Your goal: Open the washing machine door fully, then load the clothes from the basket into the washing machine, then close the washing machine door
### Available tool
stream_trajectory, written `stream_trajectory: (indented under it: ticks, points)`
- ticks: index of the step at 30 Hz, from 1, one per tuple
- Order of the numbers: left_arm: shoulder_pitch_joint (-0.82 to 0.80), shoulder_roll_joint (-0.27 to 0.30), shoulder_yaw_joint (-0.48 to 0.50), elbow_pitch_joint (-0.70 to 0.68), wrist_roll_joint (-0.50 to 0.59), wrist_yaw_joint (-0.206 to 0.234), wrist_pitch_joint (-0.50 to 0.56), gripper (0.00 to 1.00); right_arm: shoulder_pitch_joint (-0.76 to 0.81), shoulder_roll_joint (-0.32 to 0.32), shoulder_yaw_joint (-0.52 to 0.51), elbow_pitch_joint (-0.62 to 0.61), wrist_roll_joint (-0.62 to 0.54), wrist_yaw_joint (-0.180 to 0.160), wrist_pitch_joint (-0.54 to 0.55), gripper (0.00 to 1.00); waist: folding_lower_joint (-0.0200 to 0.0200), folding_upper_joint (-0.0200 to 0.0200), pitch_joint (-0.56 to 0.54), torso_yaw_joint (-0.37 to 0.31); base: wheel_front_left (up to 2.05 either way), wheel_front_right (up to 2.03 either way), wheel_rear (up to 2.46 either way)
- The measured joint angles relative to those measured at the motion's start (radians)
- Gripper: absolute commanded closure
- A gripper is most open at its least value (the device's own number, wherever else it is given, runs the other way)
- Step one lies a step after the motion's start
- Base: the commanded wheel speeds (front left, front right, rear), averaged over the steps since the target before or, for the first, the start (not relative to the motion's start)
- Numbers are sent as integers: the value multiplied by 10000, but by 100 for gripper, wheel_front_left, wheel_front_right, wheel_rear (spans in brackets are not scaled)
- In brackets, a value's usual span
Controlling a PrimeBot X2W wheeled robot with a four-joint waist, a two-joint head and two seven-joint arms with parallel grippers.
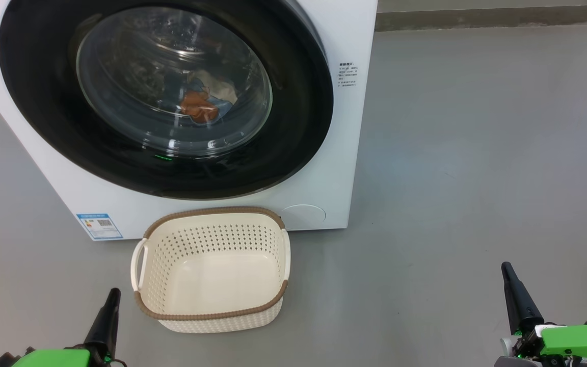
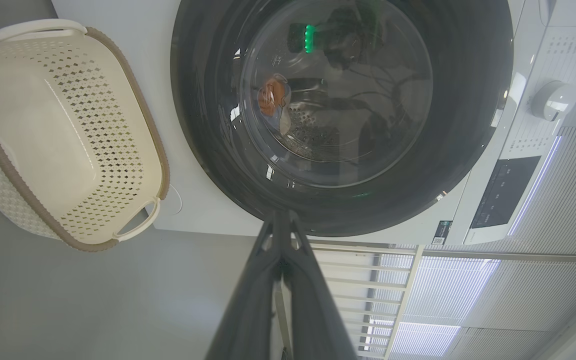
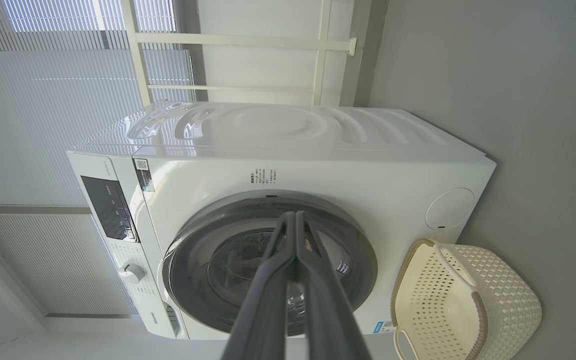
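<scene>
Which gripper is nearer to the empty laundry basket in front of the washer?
The left. The left gripper, shut, sits just off the near left corner of the basket without touching it. The right gripper, also shut, is far off to the basket's right side.

Washing machine door point(image 1: 166, 61) is shut, ahead of the jaws, clothes point(image 1: 201, 104) behind its glass; basket point(image 1: 212, 239) stands empty beside the left jaws.
</scene>
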Motion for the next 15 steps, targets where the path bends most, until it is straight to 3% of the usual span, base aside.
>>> stream_trajectory:
  ticks: [15]
  points:
    - [0,0,4,0,0,0,0,100,0,0,0,0,0,0,0,100,0,0,0,0,0,0,0]
